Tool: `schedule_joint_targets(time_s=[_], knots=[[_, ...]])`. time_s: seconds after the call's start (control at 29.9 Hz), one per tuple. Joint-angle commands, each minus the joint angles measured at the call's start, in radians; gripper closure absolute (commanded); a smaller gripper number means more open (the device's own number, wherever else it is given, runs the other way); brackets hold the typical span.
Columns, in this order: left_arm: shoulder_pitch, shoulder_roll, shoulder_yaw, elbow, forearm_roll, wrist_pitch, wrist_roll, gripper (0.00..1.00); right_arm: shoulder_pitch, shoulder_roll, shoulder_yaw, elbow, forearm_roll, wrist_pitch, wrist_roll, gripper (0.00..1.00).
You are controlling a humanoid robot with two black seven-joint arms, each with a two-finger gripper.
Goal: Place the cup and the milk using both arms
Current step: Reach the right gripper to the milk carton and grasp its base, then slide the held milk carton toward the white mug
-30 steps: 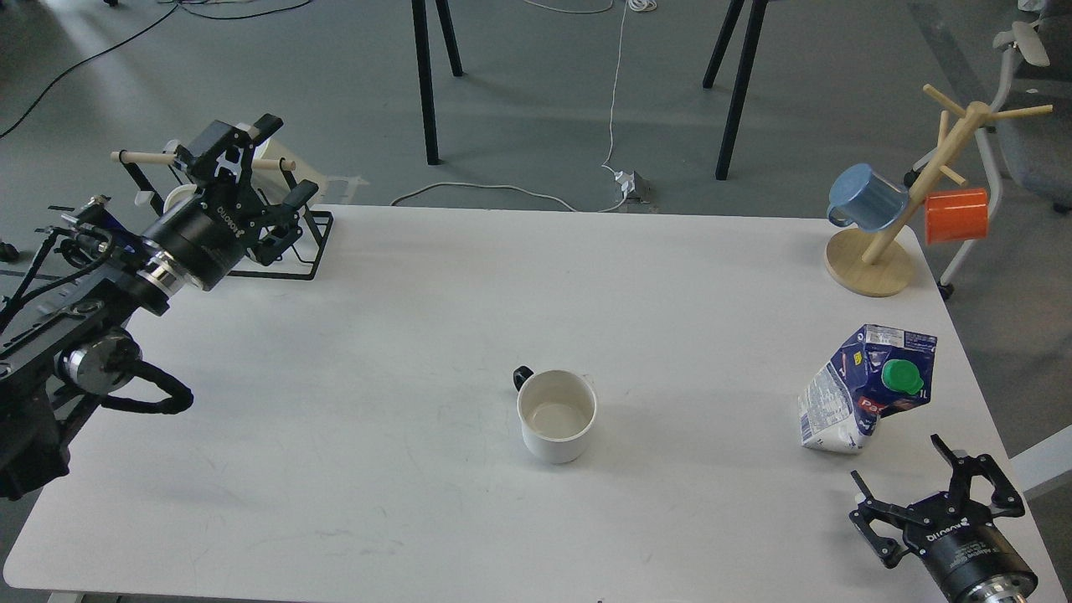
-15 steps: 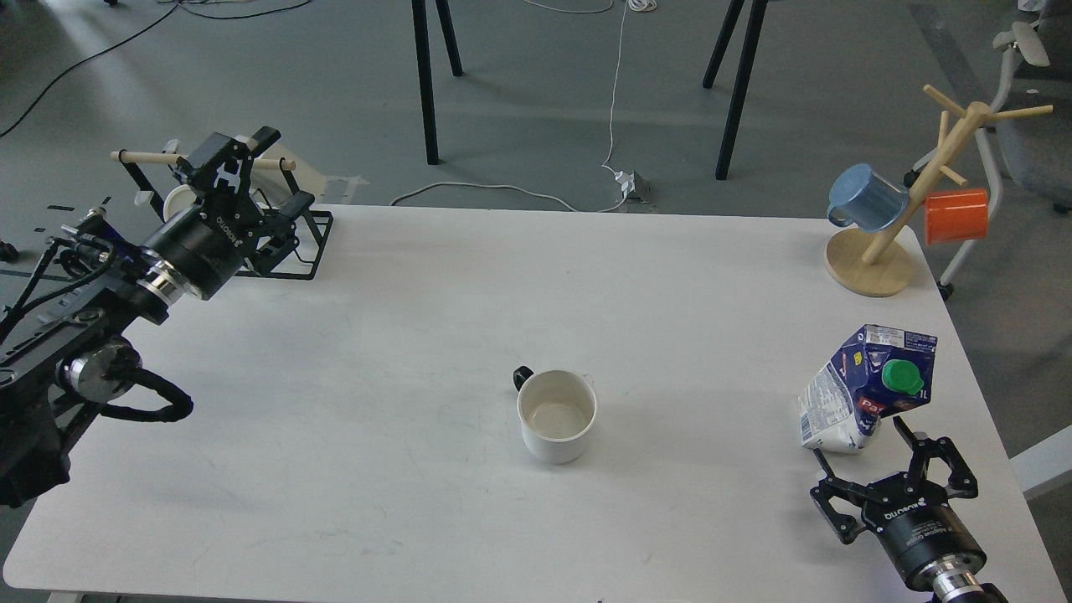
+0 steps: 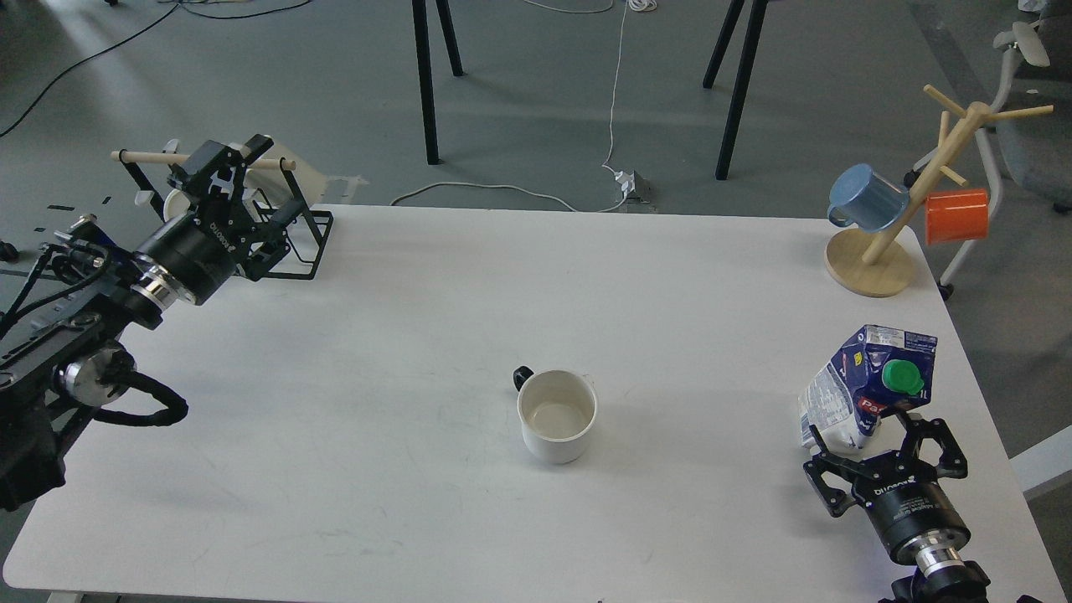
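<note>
A white cup (image 3: 556,414) with a dark handle stands upright, empty, near the middle of the white table (image 3: 419,293). A crumpled blue and white milk carton (image 3: 867,381) with a green cap stands at the right. My right gripper (image 3: 867,444) is open. It sits low, right at the carton's near side, with its fingers spread on either side of the carton's base. My left gripper (image 3: 270,177) is open and empty at the far left, in front of a black rack, far from the cup.
A wooden mug tree (image 3: 875,260) with a blue cup (image 3: 867,197) and an orange cup (image 3: 956,215) stands at the back right corner. A black wire rack (image 3: 311,239) with a wooden rod stands at the back left edge. The table's right edge is close to the carton.
My right gripper has moved left, from the table's front right corner to the carton's base. My left gripper has drifted slightly left and down.
</note>
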State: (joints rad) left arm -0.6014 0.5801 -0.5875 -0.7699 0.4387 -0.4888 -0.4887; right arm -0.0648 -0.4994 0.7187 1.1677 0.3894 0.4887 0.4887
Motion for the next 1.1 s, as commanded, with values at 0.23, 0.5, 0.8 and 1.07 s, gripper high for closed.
schedule_joint_targets(time_s=[0.23, 0.5, 0.8, 1.07], knots=[[-0.001, -0.033, 0.002, 0.053, 0.0, 0.0, 0.0, 0.06, 0.036, 0.09, -0.018, -0.086, -0.021, 0.0, 0.0, 0.49], [-0.001, -0.036, 0.002, 0.083, 0.0, 0.0, 0.0, 0.06, 0.034, 0.093, -0.01, -0.091, -0.027, 0.0, 0.0, 0.61], [-0.001, -0.034, 0.002, 0.09, 0.002, 0.0, 0.0, 0.06, 0.039, 0.113, -0.007, -0.062, -0.03, 0.0, 0.0, 0.65], [0.0, -0.036, 0.002, 0.1, 0.028, 0.0, 0.0, 0.06, 0.025, 0.125, -0.016, 0.069, -0.084, 0.0, 0.0, 0.65]])
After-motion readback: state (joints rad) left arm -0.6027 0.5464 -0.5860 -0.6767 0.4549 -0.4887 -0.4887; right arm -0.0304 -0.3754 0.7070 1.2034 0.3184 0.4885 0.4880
